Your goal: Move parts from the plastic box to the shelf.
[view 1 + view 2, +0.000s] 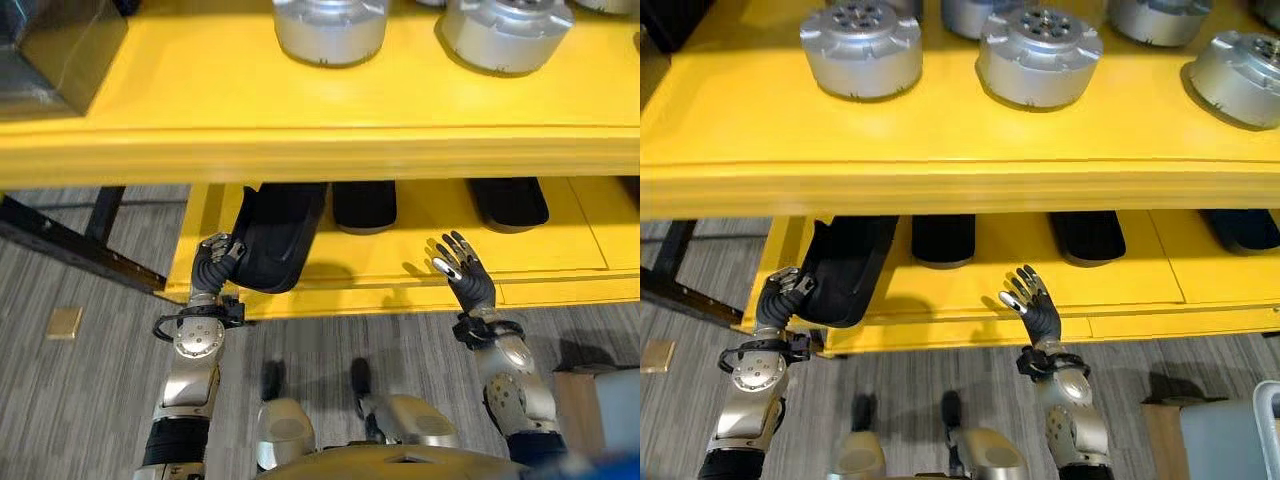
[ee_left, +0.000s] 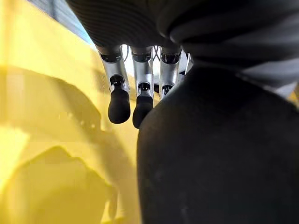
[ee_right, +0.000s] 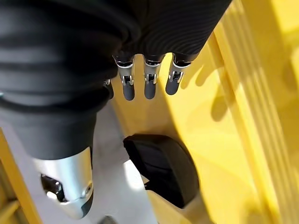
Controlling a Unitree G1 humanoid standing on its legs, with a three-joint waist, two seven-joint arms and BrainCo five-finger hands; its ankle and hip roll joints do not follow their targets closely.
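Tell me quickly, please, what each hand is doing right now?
Left hand: shut on the black part at the lower shelf.
Right hand: open, holding nothing.

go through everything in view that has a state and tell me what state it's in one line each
Left hand: shut on the black curved plastic part, at its near end.
Black curved plastic part: tilted, half onto the lower yellow shelf, near end past the edge.
Right hand: open, empty, above the lower shelf's front edge.
Other black parts: lying flat on the lower shelf.
Silver round metal housings: upright on the upper yellow shelf.
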